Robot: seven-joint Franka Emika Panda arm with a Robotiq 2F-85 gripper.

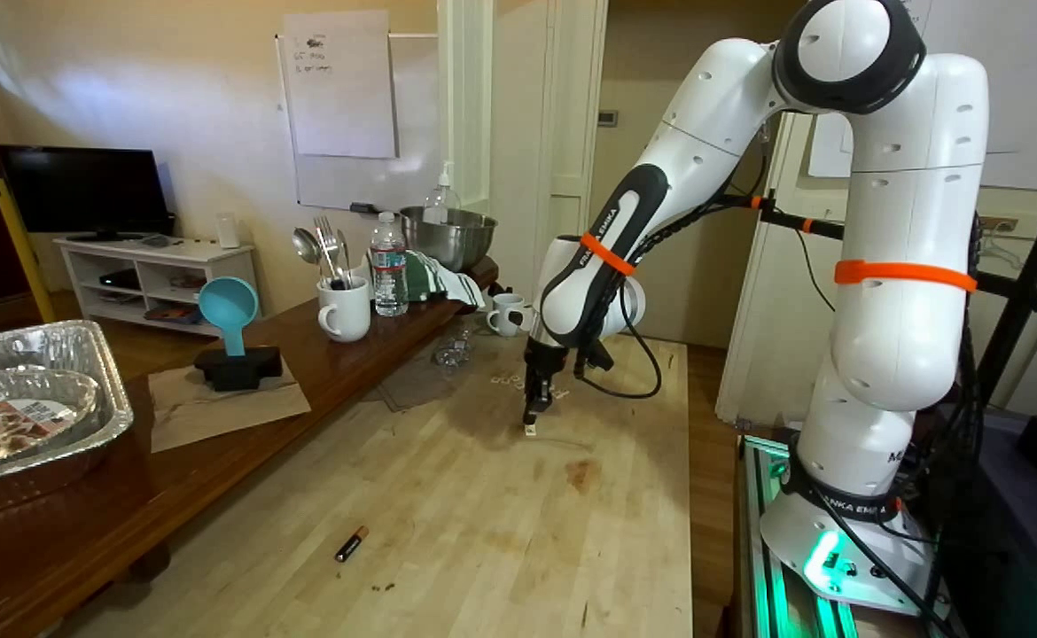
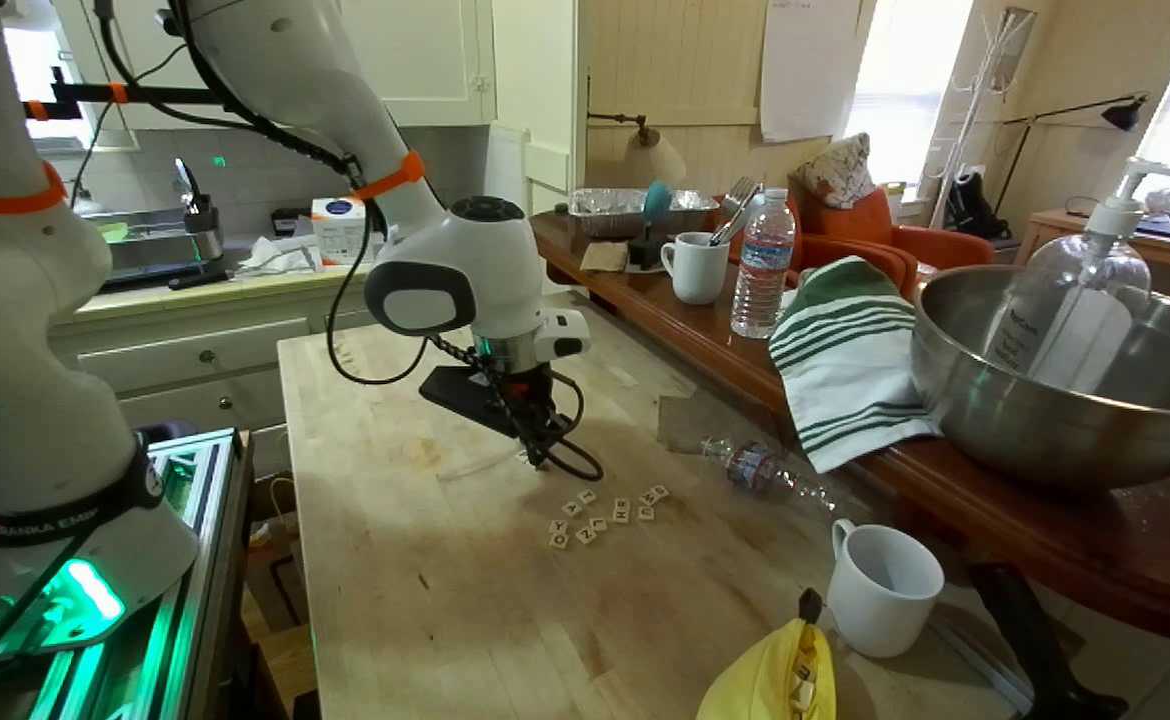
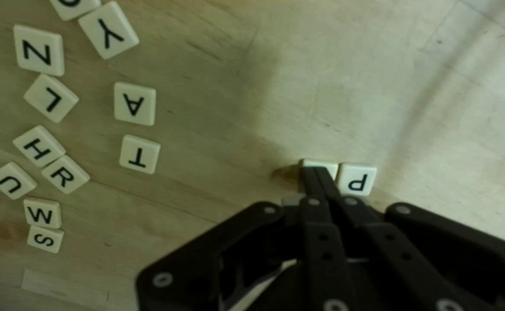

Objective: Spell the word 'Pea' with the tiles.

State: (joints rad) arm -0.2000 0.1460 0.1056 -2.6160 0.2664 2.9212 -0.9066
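Observation:
My gripper (image 3: 316, 169) is shut, its fingertips together with nothing seen between them. In the wrist view the tips lie over a cream tile (image 3: 332, 167) and hide its letter; I cannot tell whether they press on it. A P tile (image 3: 356, 179) lies flat right beside that tile, on its right. Off to the left lie an A tile (image 3: 134, 103), a T tile (image 3: 140, 153) and several other loose letter tiles, among them an L tile (image 3: 51, 98). In both exterior views the gripper (image 1: 529, 418) (image 2: 535, 462) points down at the tabletop, apart from the loose tiles (image 2: 622, 506).
An empty plastic bottle (image 2: 770, 472) lies on the table near the raised wooden ledge (image 1: 306, 354). A white mug (image 2: 885, 590), a yellow banana-like pouch (image 2: 760, 680) and a black handle (image 2: 1035, 640) are at the table's end. A battery (image 1: 351, 544) lies at the opposite end.

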